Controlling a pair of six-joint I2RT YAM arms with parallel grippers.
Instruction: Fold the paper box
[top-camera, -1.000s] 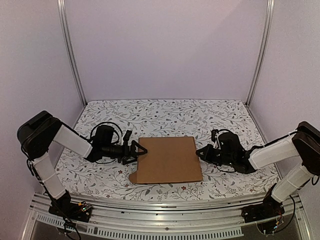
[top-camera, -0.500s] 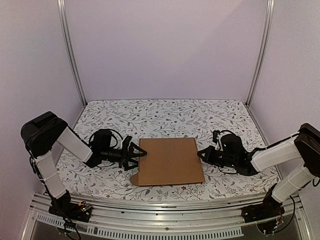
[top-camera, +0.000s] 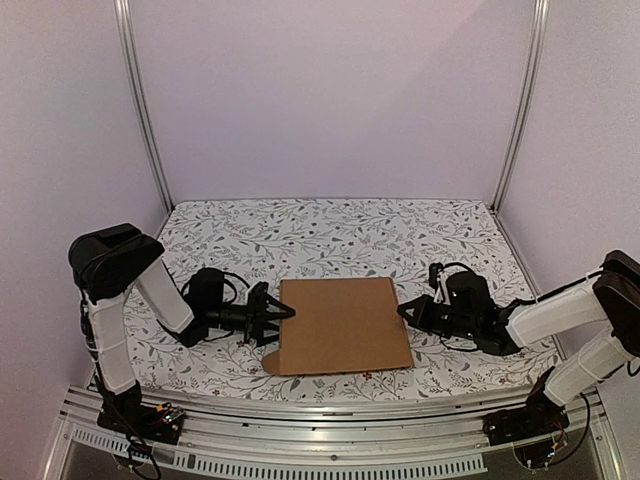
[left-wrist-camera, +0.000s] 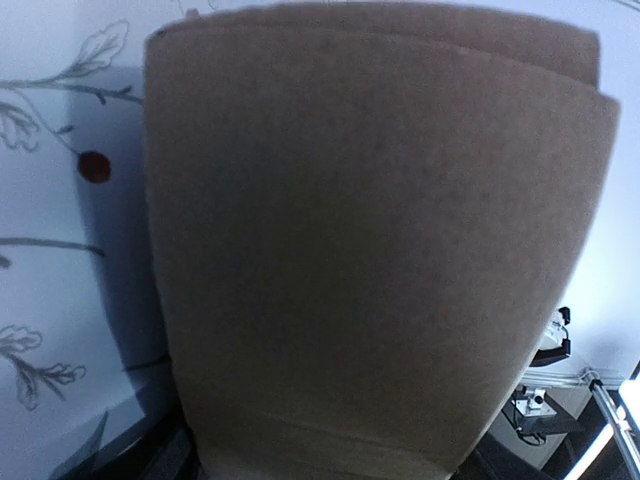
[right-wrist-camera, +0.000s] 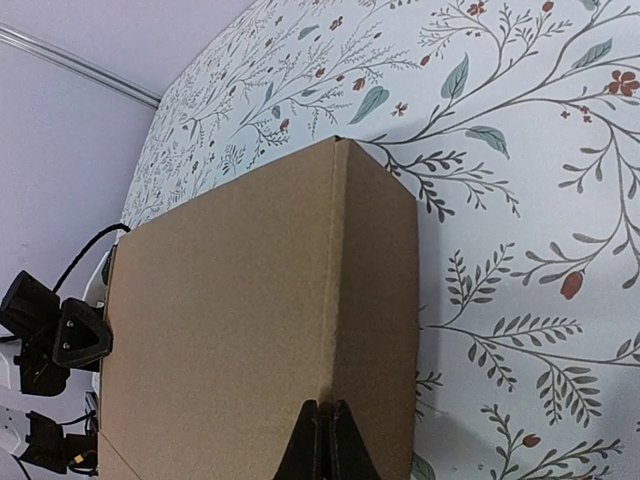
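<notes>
Paper box (top-camera: 345, 325): lies flat and closed-looking at mid-table on the floral table cover (top-camera: 330, 235), between the two arms. A small rounded tab (top-camera: 270, 363) pokes out at its near-left corner.

Change over the last second:
- Left arm is lower and folded in closer. The left gripper (top-camera: 274, 320) was already astride the box's left edge and still is.
- Its jaws are narrower than a second ago but look spread in the top view. Cardboard fills the left wrist view, so I cannot tell if the pads bear on it.
- The box has slid a little to the right and toward the near edge.
- The right gripper (top-camera: 404, 312) has backed off by about as much and sits at the box's right edge.

Right gripper in its own wrist view (right-wrist-camera: 322, 440): fingers pressed together, holding nothing, tip at the box's right side wall (right-wrist-camera: 375, 300). It looks like contact, acting as a stop.

Judgement: the main folding looks done. This reads as squaring or securing the box, the left side coming in to pinch the edge while the right side braces. The protruding tab suggests a tuck may remain. Risk: the box skating further on the cover if the left side pushes before it grips.
</notes>
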